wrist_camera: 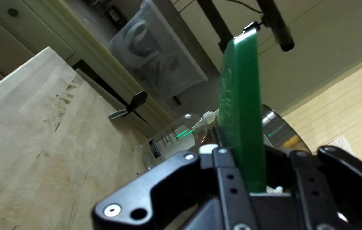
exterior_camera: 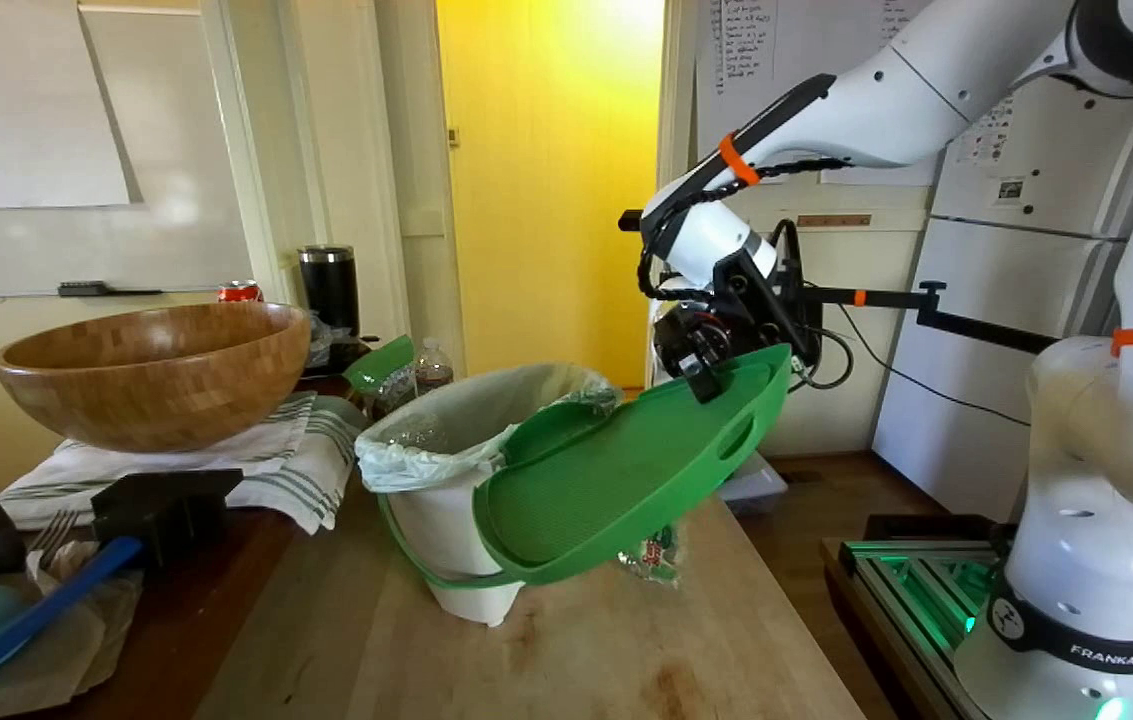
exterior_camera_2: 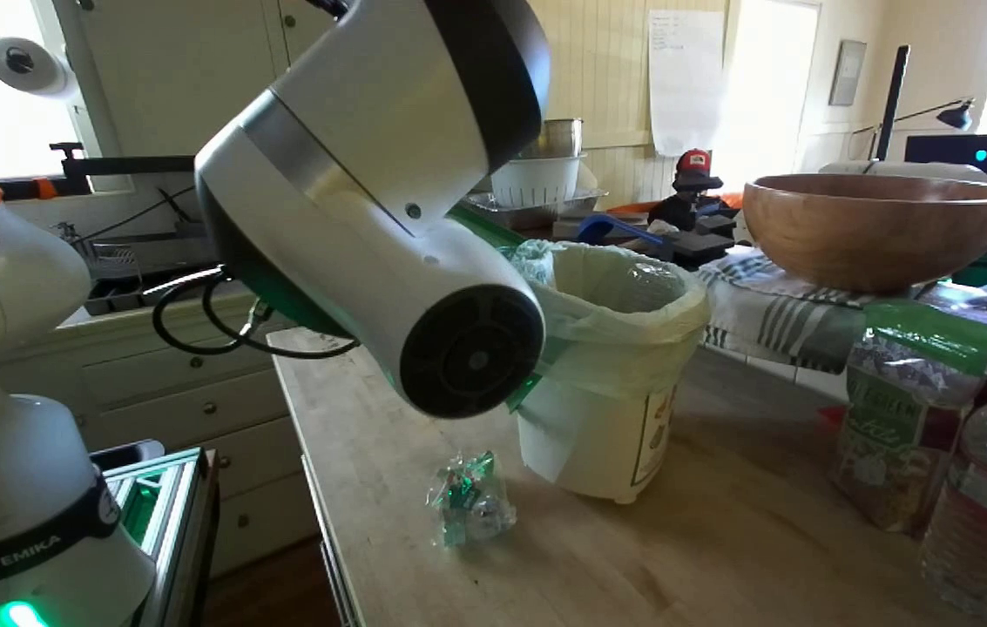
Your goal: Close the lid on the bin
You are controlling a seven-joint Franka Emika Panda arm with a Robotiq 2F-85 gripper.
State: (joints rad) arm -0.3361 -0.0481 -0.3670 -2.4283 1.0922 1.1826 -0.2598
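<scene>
While being held aslant, lid (exterior_camera: 616, 470): sloping up beside the bin (exterior_camera: 441, 520), centre of the frame in an exterior view.
Fingers (wrist_camera: 228, 183): gripping the lid's raised end, lower right of the wrist view.
Bin: standing mid-frame on the table (exterior_camera: 576, 665), showing an open, lined mouth.

Black band (exterior_camera: 1056, 635) around the white robot base (exterior_camera: 1076, 560): white capitals, legible as FRANKA at the lower right of the frame in an exterior view; the same band (exterior_camera_2: 27, 544), lower left in an exterior view, gives EMIKA. White label (wrist_camera: 169, 145) on a clear plastic pump bottle (wrist_camera: 176, 139), centre of the wrist view: appears to read "Hand Sanitizer"; remainder blurred. Not legible: handwriting on the white paper sheet (exterior_camera: 16, 110), upper left in an exterior view; raised marks on the flat bright green plastic lid (wrist_camera: 243, 105); side label (exterior_camera_2: 655, 435) of the small white tapered plastic bin (exterior_camera_2: 580, 444).
</scene>
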